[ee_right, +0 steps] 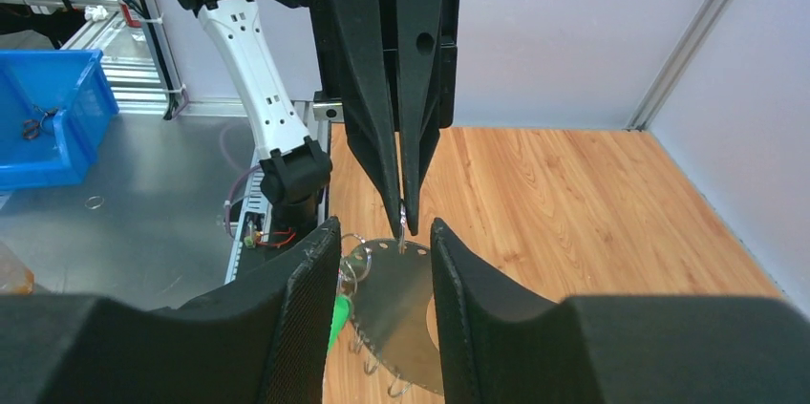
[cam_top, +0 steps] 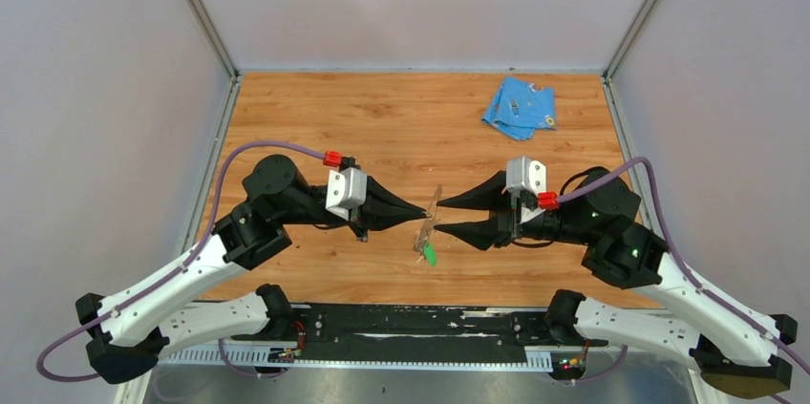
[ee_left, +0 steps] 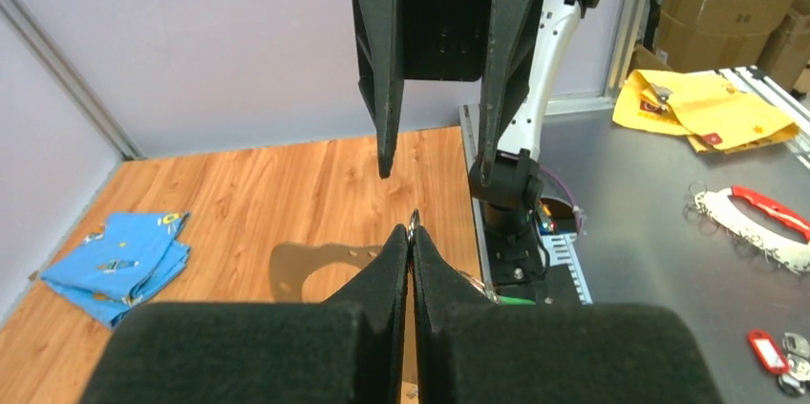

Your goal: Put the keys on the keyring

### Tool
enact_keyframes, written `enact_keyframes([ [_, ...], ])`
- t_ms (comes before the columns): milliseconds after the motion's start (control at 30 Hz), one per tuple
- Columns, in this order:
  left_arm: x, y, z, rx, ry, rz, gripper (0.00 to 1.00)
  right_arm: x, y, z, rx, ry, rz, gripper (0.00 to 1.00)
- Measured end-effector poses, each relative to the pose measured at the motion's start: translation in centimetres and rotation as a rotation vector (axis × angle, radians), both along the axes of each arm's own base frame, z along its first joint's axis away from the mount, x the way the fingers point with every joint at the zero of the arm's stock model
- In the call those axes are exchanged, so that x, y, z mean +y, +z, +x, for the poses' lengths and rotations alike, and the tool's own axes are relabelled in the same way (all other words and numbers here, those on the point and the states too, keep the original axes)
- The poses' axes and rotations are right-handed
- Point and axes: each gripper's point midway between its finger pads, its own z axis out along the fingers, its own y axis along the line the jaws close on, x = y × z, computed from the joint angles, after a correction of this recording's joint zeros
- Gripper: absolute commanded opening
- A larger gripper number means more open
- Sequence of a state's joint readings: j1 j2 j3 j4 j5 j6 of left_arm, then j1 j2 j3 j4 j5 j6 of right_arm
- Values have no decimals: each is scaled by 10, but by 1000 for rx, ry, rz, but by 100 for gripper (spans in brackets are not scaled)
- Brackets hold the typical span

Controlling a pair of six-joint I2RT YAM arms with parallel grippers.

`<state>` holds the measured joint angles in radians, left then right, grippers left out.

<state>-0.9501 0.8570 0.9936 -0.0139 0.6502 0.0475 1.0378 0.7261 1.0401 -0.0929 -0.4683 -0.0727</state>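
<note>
The keyring point(cam_top: 427, 224) is a thin grey metal plate with holes along its edge and small hooks; it hangs above the wooden table between the two arms. My left gripper point(cam_top: 423, 211) is shut on a small wire ring at the keyring's top edge point(ee_left: 413, 218). My right gripper point(ee_right: 384, 232) faces it with both open fingers in front of the keyring's flat face. A key with a green head point(ee_right: 339, 313) dangles from wire rings at the plate's left edge, next to the right gripper's left finger point(ee_right: 306, 299). In the top view this key point(cam_top: 431, 254) hangs lowest.
A folded light-blue cloth point(cam_top: 520, 106) lies at the table's far right corner. Metal frame posts and white walls close in the table. Beyond the table's near edge are the arm bases, a blue bin point(ee_right: 48, 108), yellow envelopes point(ee_left: 707, 103) and a red-handled item point(ee_left: 764, 208).
</note>
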Motion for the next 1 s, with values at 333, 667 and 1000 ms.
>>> enact_keyframes([
  [333, 0, 6, 2, 13, 18, -33, 0, 13, -11, 6, 50, 3, -32, 29],
  [667, 3, 5, -1, 4, 6, -44, 0, 14, -13, 6, 75, 6, -38, 1],
  [1000, 2, -10, -9, -23, -46, -23, 0, 10, -23, 1, 155, 10, -93, 0],
])
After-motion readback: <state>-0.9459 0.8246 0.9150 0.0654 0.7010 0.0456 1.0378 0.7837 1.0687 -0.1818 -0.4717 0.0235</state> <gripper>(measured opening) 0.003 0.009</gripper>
